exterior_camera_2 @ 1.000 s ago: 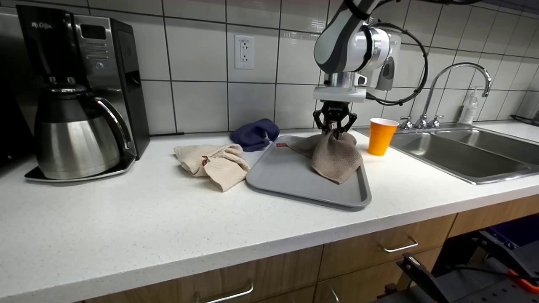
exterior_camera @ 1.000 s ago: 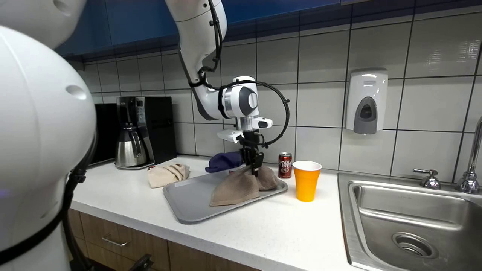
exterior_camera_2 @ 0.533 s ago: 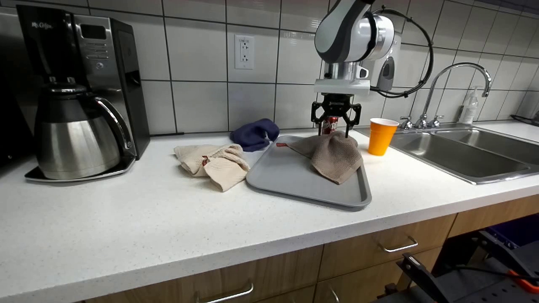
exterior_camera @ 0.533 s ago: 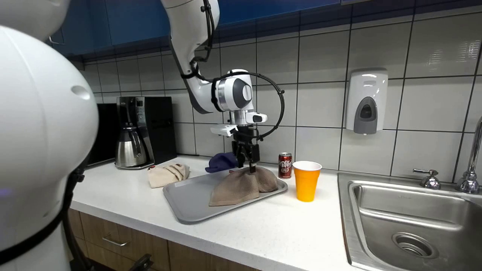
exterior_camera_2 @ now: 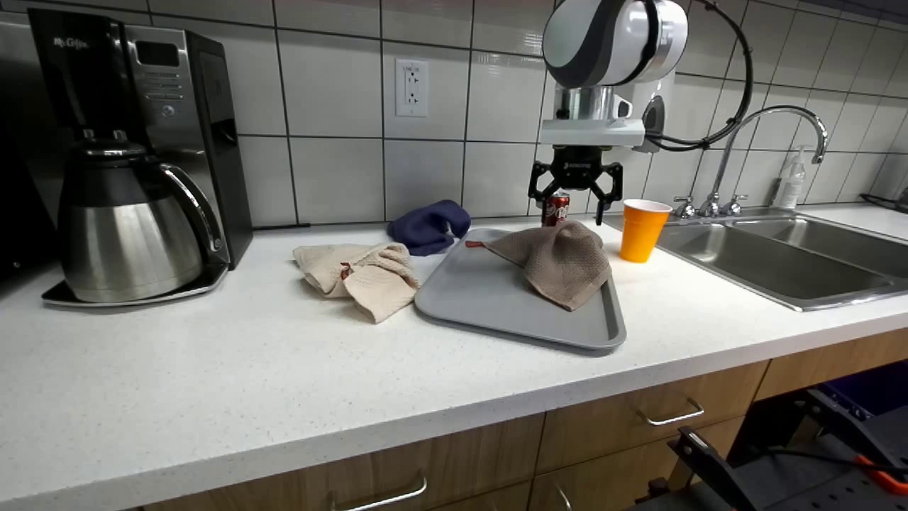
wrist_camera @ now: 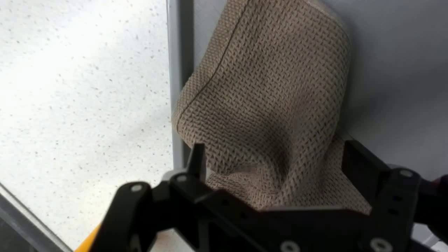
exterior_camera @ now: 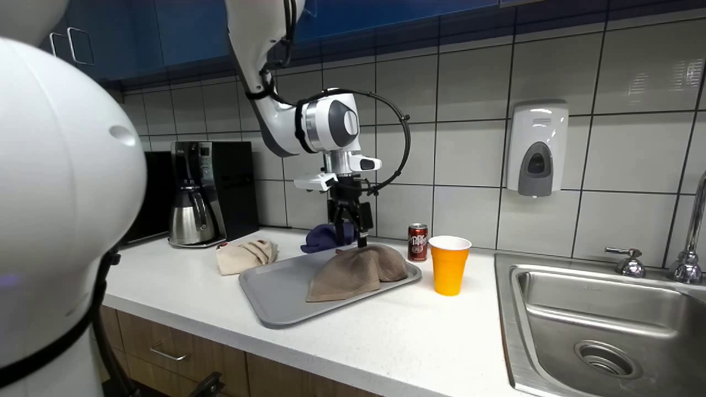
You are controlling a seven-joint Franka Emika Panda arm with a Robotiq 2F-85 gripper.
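The hand [exterior_camera_2: 572, 216] hangs just above the brown cloth [wrist_camera: 269, 94], its fingers spread wide and nothing in its hold. The cloth lies rumpled on the grey tray [exterior_camera_2: 489, 305], against the rim nearest the orange cup [exterior_camera_2: 643, 238]. Towards the back edge of the table [exterior_camera_2: 248, 369] are a red can [exterior_camera: 417, 242] and a dark blue cloth [exterior_camera_2: 425, 226]; a beige cloth [exterior_camera_2: 379, 280] lies just beside the tray's edge opposite the cup

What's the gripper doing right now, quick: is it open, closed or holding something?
Gripper: open, holding nothing, above the brown cloth.
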